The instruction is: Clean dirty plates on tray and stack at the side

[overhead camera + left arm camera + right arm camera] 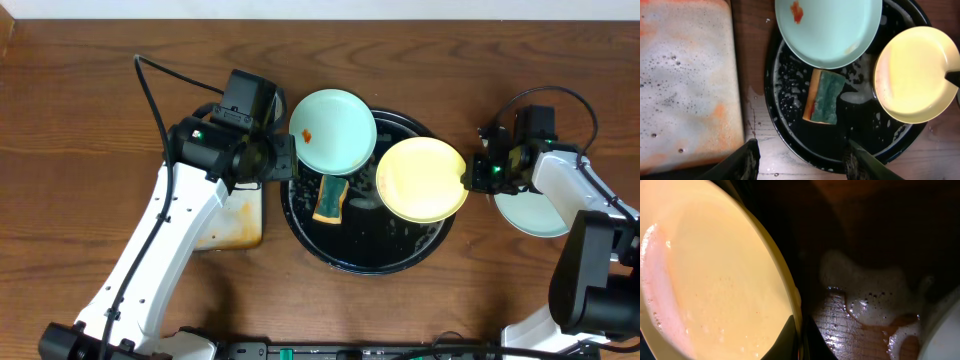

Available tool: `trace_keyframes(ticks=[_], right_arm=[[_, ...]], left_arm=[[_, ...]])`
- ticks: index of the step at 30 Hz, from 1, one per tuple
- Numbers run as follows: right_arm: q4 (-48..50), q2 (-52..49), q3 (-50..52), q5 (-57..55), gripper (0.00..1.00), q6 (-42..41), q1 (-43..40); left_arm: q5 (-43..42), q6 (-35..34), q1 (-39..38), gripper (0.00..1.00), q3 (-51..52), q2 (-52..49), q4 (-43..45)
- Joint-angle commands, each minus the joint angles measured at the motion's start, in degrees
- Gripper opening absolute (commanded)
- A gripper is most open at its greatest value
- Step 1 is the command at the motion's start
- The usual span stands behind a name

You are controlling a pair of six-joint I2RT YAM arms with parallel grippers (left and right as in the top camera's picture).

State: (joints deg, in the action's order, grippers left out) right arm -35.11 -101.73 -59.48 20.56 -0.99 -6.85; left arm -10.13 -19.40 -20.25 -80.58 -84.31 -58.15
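Observation:
The black tray [330,255] holds a green and yellow sponge [331,198]. A mint-blue plate [335,128] with an orange smear leans on the tray's far left rim. My right gripper [468,178] is shut on the rim of the pale yellow plate [420,180] and holds it over the tray's right side; the right wrist view shows the fingers [799,336] pinching the plate's edge [715,280]. A second mint-blue plate [537,215] lies on the table right of the tray, partly under the right arm. My left gripper [802,162] is open and empty at the tray's left rim [790,145].
A rectangular orange-stained metal pan [238,218] full of foam [685,80] sits left of the tray, under the left arm. Soapy water [865,302] lies on the wooden table right of the tray. The sponge [826,97] is wet and the tray holds suds.

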Motion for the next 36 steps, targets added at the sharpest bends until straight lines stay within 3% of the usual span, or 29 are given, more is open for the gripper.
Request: trace_keyframes(ticks=[1,9,15,25,36], right_arm=[[-0.63,2.64,-0.22,-0.85,0.01,-0.02,-0.35],[-1.49,14.84,-0.44,-7.15,0.01,-0.02,1.07],[-4.94,22.95,-0.44,-24.94,0.01,-1.27,9.20],[-5.97,24.06,-0.46,-56.94,0.01,-3.26,28.33],[-4.26,24.06,-0.48,-77.96,0.01,-1.88,42.03]], left_arm=[[0.70,0.96,0.20,0.55,0.11,0.28,-0.26],[0.70,0.96,0.20,0.55,0.11,0.28,-0.28],[0.72,0.96,0.20,0.55,0.11,0.28,-0.28],[0.72,0.96,0.20,0.55,0.11,0.28,-1.07],[0.70,0.96,0.20,0.55,0.11,0.28,-1.40]])
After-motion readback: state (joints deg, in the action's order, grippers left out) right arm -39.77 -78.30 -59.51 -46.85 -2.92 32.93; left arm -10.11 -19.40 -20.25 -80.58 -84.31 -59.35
